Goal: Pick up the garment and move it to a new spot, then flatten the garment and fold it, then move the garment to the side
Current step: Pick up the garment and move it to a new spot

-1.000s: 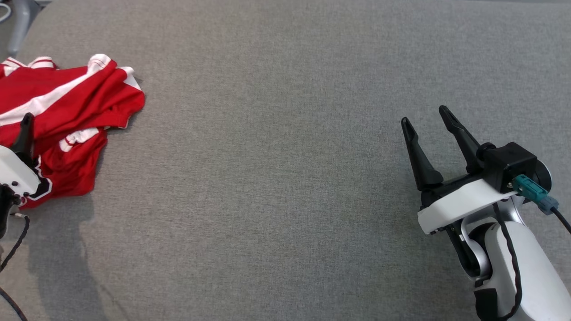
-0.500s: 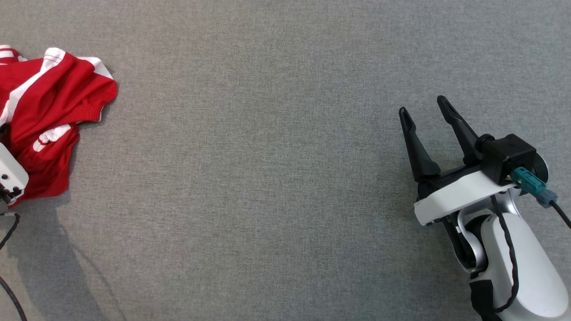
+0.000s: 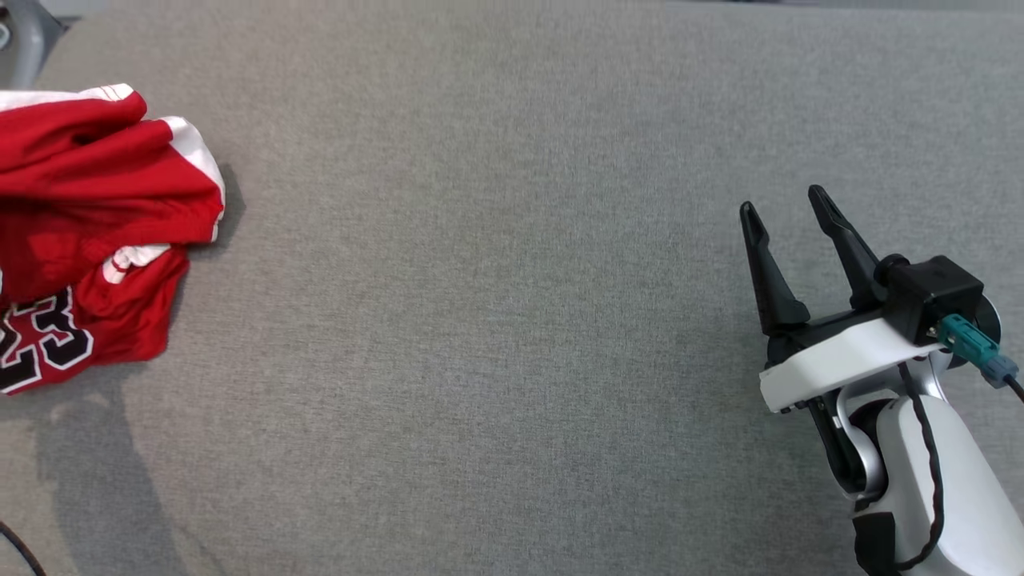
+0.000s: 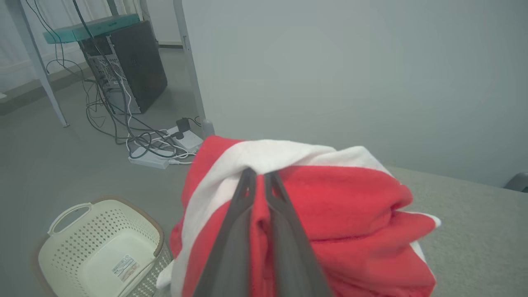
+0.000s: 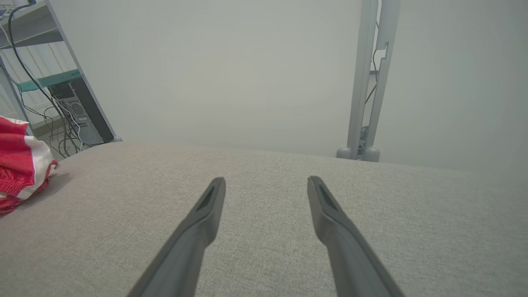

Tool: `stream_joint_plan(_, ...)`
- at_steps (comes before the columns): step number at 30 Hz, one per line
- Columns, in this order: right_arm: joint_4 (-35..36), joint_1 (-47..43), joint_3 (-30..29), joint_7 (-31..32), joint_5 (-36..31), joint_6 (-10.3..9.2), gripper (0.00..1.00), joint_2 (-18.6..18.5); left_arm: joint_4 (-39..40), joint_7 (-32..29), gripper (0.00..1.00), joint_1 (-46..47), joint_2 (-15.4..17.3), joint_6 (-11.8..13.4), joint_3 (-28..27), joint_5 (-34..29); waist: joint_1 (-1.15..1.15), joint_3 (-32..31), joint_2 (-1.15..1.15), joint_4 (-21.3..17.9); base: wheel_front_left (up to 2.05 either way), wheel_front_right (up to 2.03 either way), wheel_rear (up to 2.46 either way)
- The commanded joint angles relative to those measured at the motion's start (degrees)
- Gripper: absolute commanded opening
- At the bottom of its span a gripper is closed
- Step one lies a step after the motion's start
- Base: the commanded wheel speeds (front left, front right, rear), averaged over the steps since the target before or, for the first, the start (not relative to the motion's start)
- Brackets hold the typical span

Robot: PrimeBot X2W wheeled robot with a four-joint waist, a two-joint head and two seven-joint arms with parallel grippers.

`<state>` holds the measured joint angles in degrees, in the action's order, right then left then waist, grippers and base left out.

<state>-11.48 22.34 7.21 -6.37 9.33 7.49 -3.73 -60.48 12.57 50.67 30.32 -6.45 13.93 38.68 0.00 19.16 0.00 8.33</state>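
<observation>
On the head view the garment [image 3: 104,208], a red jersey with white trim and a black 23, sits bunched at the left edge of the grey cloth-covered desk [image 3: 480,320]. My right pincer [image 3: 782,201] stands wide over the desk's right side, well apart from the jersey and holding nothing. The left wrist view gives me what the head view does not: the left pincer [image 4: 260,173] is pinched narrow on a fold of red and white cloth, with the jersey heaped around its fingers at the desk's edge. On the floor beyond it are a cream laundry basket [image 4: 103,247], a dark computer tower [image 4: 132,66] and a tangle of cables [image 4: 136,136]. The right wrist view looks between two spread fingers across bare grey cloth, the jersey just a red heap at the far left, and a metal post [image 5: 367,82] stands behind the desk's far edge. Against a second ago, the head camera has shifted. The jersey is gathered higher and its number has come into sight. The right pincer is as wide as before.
</observation>
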Motion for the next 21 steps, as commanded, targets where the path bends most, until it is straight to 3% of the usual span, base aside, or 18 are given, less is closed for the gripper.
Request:
stream_joint_plan(1,0.1,-0.9,-0.3,-0.3,-0.3,0.01,1.0,-0.1,1.0,0.9,0.0,0.0,0.1,0.4,-0.3,-0.5,0.0,-1.9,0.0,0.2,0.0,0.0,0.0)
stream_joint_plan(6,0.2,-2.8,-1.0,-0.5,0.0,0.01,1.0,0.1,7.6,2.3,0.0,-3.7,-0.4,3.2,-0.7,-1.8,0.0,-6.3,0.0,0.2,0.0,0.0,0.0)
stream_joint_plan(13,0.5,-5.5,-1.3,-0.3,0.8,0.01,1.0,0.3,23.6,2.6,0.0,-12.4,-0.4,8.3,-1.6,-3.2,0.0,-10.7,0.0,-0.5,0.0,0.0,0.0)
stream_joint_plan(14,0.7,-6.5,-1.5,-0.3,1.1,0.01,1.0,0.3,30.8,1.9,0.0,-16.6,-0.3,10.8,-1.6,-3.4,0.0,-11.9,0.0,-1.0,0.0,0.0,0.0)
stream_joint_plan(15,0.7,-6.5,-1.5,-0.3,1.1,0.01,1.0,0.3,30.8,1.9,0.0,-16.6,-0.3,10.8,-1.6,-3.4,0.0,-11.9,0.0,-1.0,0.0,0.0,0.0)
stream_joint_plan(21,1.7,-8.7,-2.2,0.0,1.4,0.01,1.0,0.5,54.2,-2.8,0.0,-29.2,0.2,18.6,-0.7,-4.8,0.0,-13.8,0.0,-3.5,0.0,0.0,0.0)
